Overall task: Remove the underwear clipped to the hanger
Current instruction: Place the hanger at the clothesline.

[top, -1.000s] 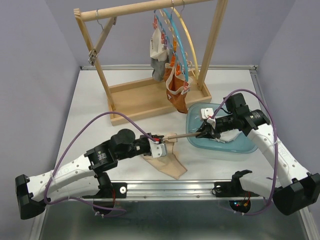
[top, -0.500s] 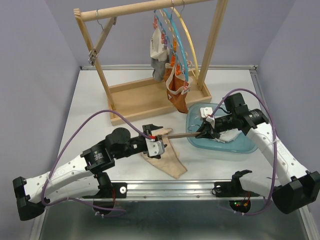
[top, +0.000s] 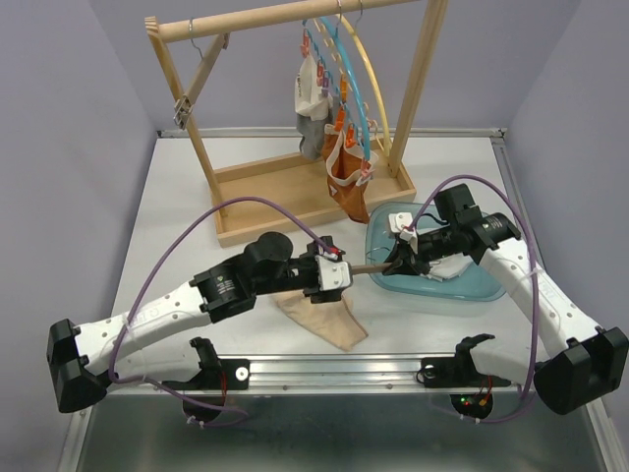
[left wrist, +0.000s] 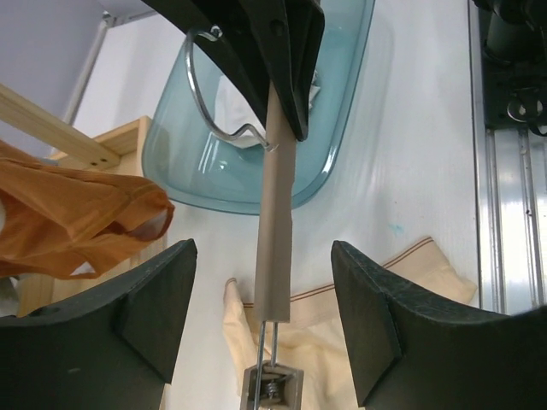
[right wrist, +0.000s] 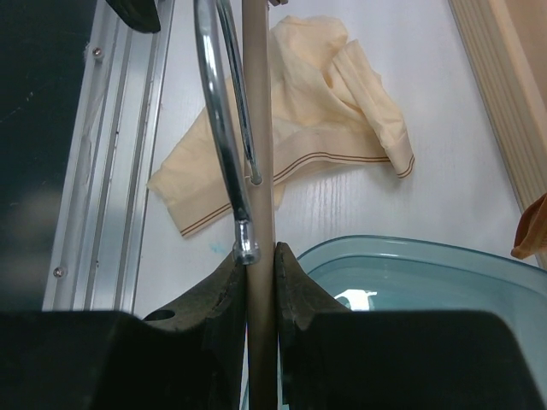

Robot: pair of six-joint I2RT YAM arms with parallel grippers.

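My right gripper [top: 394, 264] [right wrist: 260, 253] is shut on a beige hanger bar [left wrist: 275, 213] with a chrome hook [right wrist: 220, 128], holding it level over the left rim of the tub. The bar's free end, with its metal clip [left wrist: 268, 384], passes between the fingers [left wrist: 145, 316] of my open left gripper [top: 338, 274] [left wrist: 265, 318] without touching them. Beige underwear [top: 321, 315] [right wrist: 295, 141] lies crumpled on the table below the bar. White and grey underwear [top: 310, 108] and orange-brown underwear [top: 347, 184] [left wrist: 77, 209] hang clipped to coloured hangers on the rack.
A translucent blue tub [top: 442, 280] [right wrist: 427, 273] with something white inside sits under my right arm. The wooden rack and its tray base [top: 265, 192] stand at the back. A metal rail [top: 334, 372] runs along the near table edge.
My left gripper opened, rose and moved right along the bar towards the right gripper. The beige underwear stays on the table. The right gripper stayed in place, still gripping the bar.
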